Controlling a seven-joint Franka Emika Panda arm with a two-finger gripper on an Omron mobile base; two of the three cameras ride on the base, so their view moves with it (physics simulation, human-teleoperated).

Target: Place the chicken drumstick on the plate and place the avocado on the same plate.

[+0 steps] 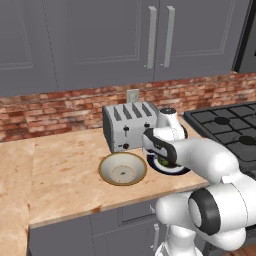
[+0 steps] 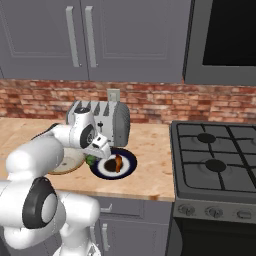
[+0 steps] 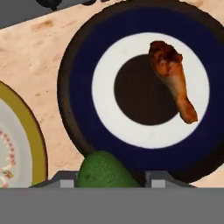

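1. Gripping the avocado (image 3: 106, 170) between its two finger tips, the gripper (image 3: 107, 180) hangs over the near rim of the plate (image 3: 78, 87); the jaws are clamped on the green fruit, one tip at each side.
2. The chicken drumstick (image 3: 172, 78) lies on the plate, thick end on the white ring at the edge of the dark centre, thin end pointing toward the navy border.
3. In the right base view the plate (image 2: 128, 165) sits on the wooden counter (image 2: 150, 145), just in front of the toaster (image 2: 117, 120), with the chicken drumstick (image 2: 118, 163) on it and the avocado (image 2: 90, 160) at its left edge beneath the gripper (image 2: 95, 155).
4. The cream bowl (image 1: 122, 169) stands just beside the plate (image 1: 172, 170), to its left in the left base view.
5. A gas stove (image 2: 215, 155) lies to the right of the counter.
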